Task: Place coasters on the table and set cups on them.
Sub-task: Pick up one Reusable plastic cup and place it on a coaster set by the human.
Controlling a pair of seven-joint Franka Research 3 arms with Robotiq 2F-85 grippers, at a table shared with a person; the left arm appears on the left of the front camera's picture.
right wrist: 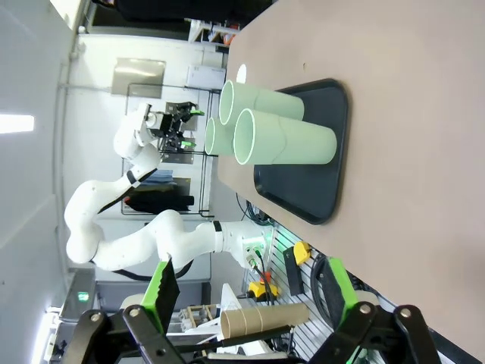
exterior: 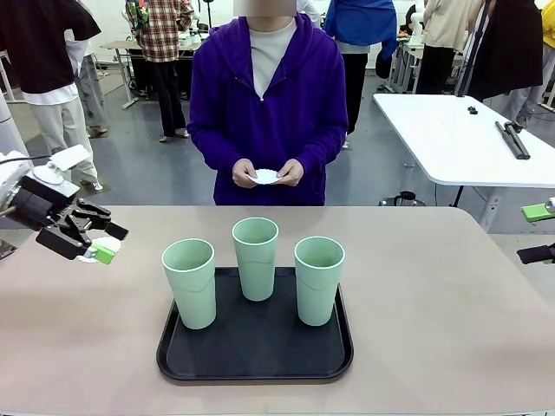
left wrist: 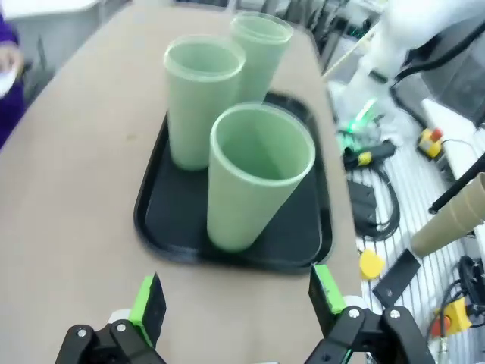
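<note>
While the left fingers [left wrist: 148,302] and right fingers [right wrist: 336,283] stand apart and empty, the cups [left wrist: 254,182] crowd a tray [exterior: 260,351] just ahead of the left fingers, coasters [exterior: 265,177] beyond in the person's hands [exterior: 291,172], so closing on one cup could topple its neighbour.
</note>
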